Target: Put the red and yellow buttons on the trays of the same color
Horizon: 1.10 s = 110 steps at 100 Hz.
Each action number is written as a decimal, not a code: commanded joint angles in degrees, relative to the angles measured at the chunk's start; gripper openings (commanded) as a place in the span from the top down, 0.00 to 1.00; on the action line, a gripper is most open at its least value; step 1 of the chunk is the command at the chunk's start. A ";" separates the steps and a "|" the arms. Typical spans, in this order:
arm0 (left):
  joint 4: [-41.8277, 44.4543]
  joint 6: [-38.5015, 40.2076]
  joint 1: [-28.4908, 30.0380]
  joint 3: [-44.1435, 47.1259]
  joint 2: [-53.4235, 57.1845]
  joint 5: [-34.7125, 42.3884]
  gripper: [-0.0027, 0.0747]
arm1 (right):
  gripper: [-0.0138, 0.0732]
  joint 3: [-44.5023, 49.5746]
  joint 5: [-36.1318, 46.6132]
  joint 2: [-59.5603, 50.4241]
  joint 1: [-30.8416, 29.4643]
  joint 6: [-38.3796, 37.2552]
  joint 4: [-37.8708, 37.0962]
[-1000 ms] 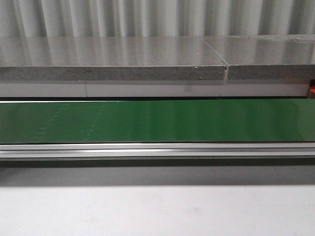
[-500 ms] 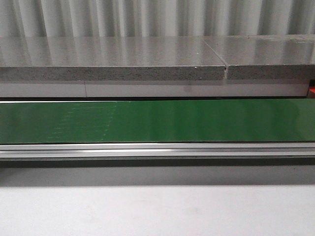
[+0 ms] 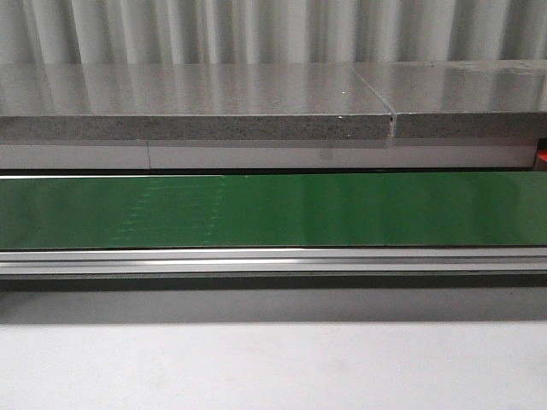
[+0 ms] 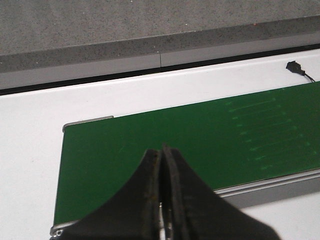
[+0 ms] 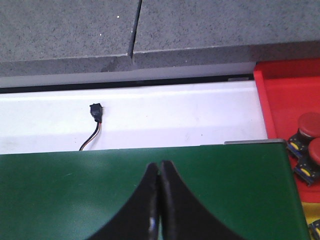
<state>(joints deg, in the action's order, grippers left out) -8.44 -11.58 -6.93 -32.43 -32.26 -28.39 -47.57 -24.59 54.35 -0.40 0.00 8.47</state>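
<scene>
belt (image 3: 342, 209) empty in front view | left tool (image 4: 161, 150) closed, empty | right tool (image 5: 159, 167) closed, empty | red buttons (image 5: 309, 125) already in red tray (image 5: 280, 95), right edge | yellow tray probably lower-right corner | I'd open before reaching.

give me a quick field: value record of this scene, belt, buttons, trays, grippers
belt: green conveyor belt, no buttons on the stretch in view
red tray: red tray past the belt's end, seen in the right wrist view and just at the front view's right edge
red buttons: two red buttons lying in the red tray
yellow tray: only a yellow sliver at the right wrist view's edge; cannot confirm
left gripper: left gripper shut, empty, over the belt
right gripper: right gripper shut, empty, over the belt
other: small black connector with wires on the white surface behind the belt
</scene>
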 commanded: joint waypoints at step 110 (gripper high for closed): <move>-0.65 0.44 -0.53 -1.69 -0.07 4.20 0.99 | 0.92 32.91 19.03 -41.55 -0.01 0.37 -4.05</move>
<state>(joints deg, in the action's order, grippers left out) -8.44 -11.58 -6.93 -32.43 -32.26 -28.39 -14.26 -10.04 13.74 -0.40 0.00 5.85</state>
